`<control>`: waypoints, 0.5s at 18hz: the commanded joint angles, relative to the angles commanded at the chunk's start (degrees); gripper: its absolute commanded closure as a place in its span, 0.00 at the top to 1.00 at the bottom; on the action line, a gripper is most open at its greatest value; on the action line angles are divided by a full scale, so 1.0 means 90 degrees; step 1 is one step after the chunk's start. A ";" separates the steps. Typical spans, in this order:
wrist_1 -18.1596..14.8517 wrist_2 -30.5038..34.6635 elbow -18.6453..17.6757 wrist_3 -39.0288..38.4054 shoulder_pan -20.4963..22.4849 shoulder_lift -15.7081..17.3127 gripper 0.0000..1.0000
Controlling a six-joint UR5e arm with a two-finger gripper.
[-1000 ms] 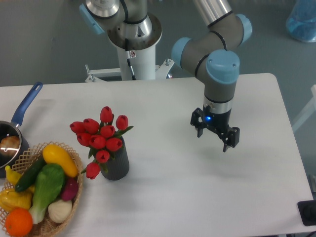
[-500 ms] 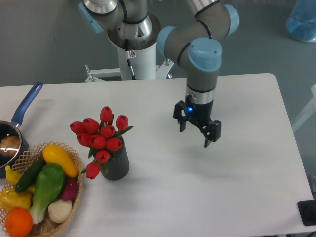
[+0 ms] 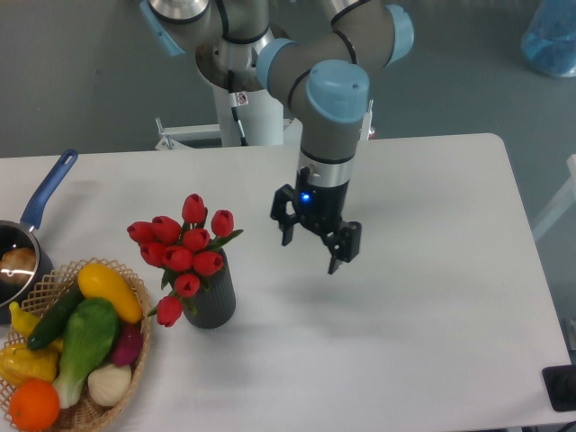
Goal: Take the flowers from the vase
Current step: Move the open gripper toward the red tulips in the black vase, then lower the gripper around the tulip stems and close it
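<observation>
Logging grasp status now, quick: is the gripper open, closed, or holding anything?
Gripper: open, holding nothing, in the air to the right of the flowers.

The saucepan [image 3: 27, 236] and wicker basket [image 3: 135, 310] are cut off at the left edge; flowers [image 3: 183, 247] hide the vase [image 3: 214, 299] mouth.

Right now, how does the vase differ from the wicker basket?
The vase is dark grey, ribbed and upright, while the wicker basket is tan, woven and wide. The vase holds the flowers; the basket holds vegetables. Both stand on the table, apart from the gripper.
</observation>
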 joint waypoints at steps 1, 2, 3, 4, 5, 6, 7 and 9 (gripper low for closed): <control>0.0000 -0.0196 -0.0059 0.0000 0.0000 0.0088 1.00; 0.0000 -0.0314 -0.0108 0.0000 0.0000 0.0185 1.00; -0.0019 -0.0441 -0.0156 -0.0010 0.0029 0.0283 1.00; -0.0029 -0.0684 -0.0225 -0.0010 0.0058 0.0390 1.00; -0.0039 -0.0996 -0.0283 -0.0029 0.0078 0.0517 1.00; -0.0049 -0.1250 -0.0361 -0.0078 0.0097 0.0615 1.00; -0.0078 -0.1417 -0.0410 -0.0146 0.0146 0.0703 1.00; -0.0088 -0.1730 -0.0421 -0.0283 0.0137 0.0714 1.00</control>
